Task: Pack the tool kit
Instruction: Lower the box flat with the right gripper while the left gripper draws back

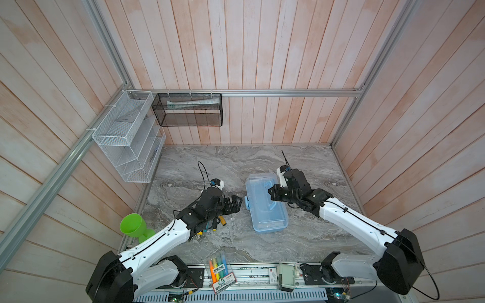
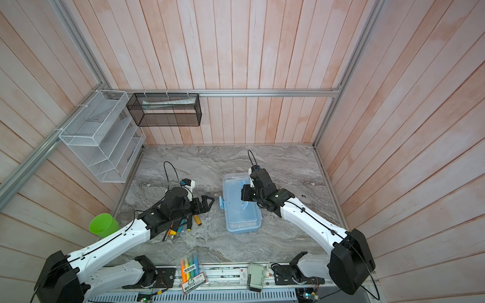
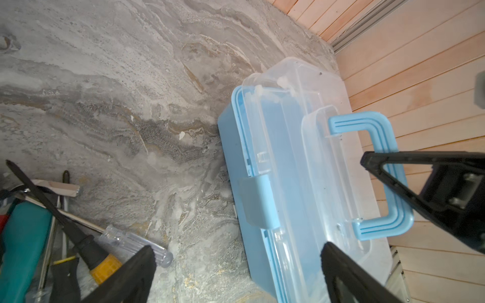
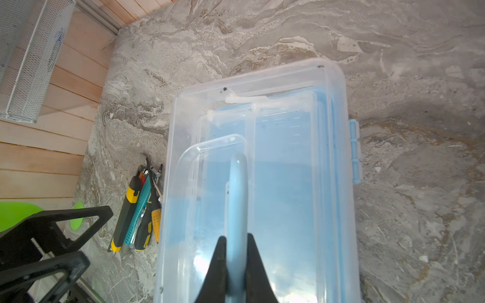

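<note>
Right gripper (image 4: 236,237) is clenched on the blue handle (image 4: 237,189) of the tool case (image 1: 267,220), which stands lid up near the middle of the marble table (image 1: 262,157). Left gripper (image 1: 239,203) gapes wide, holding nothing, just beside the latch (image 3: 256,202). Screwdrivers (image 4: 139,210) lie heaped under the left arm, with a green cup (image 1: 132,225) further left.

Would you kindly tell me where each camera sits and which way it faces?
Both top views: high over the near edge, looking down on table, left arm, right arm, case.
Left wrist: low beside the case, facing its latch; open left gripper frames it.
Right wrist: above the case, looking down; right gripper shut on the handle.
Shared: case and screwdrivers show in all four.
</note>
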Motion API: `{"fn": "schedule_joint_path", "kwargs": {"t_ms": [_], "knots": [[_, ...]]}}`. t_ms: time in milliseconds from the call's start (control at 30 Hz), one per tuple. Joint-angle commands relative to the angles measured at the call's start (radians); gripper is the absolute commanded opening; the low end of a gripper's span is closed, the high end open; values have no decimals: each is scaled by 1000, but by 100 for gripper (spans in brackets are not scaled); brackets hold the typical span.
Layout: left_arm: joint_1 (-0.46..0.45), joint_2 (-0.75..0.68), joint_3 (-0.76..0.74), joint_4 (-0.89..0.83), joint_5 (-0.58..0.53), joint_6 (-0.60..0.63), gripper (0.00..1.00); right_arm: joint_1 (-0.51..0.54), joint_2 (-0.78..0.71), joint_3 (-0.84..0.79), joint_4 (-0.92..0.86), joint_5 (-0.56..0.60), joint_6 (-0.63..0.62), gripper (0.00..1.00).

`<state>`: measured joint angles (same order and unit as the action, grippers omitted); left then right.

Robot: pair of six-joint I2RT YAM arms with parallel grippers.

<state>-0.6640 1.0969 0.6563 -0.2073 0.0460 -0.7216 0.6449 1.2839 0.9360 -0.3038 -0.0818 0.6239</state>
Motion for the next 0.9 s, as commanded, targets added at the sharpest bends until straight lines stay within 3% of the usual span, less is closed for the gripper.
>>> {"fn": "schedule_joint_path", "kwargs": {"t_ms": [0, 200, 367, 867], "knots": [[7, 13, -32, 47, -19, 17, 100, 6, 13, 46, 43, -15, 1, 0], [7, 78, -34, 82, 7, 27, 100, 10, 37, 28, 29, 22, -10, 0], [7, 115, -51, 107, -1, 31, 99, -21, 8, 19, 92, -101, 37, 0], [7, 249, -12, 144, 17, 74, 100, -85, -55, -60, 192, -219, 88, 0]]}}
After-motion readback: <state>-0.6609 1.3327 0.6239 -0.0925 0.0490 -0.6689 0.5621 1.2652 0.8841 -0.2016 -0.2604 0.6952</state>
